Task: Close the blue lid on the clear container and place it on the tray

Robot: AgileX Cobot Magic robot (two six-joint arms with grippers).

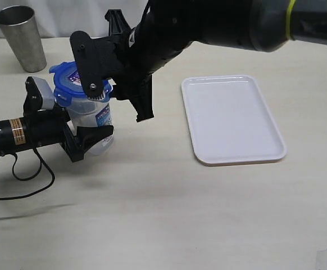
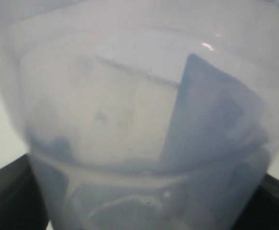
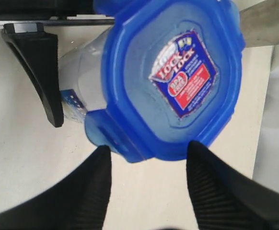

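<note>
Exterior view: the clear container (image 1: pixel 99 115) stands upright on the bench (image 1: pixel 152 214), its lower body grasped by the left tool (image 1: pixel 93 138). The blue lid (image 1: pixel 65 79) sits on its mouth. The right tool (image 1: pixel 116 84) reaches across from above, close over the lid. The tray (image 1: pixel 231 118) lies well apart, on the right arm's side.

Left wrist view: the container's cloudy wall fills the frame between dark jaws; the lid is hidden.

Right wrist view: the lid's stickered top faces the camera, and the ribbed fingers (image 3: pixel 91 191) straddle one rim edge. Whether they are pinching it or released, I cannot tell.
</note>
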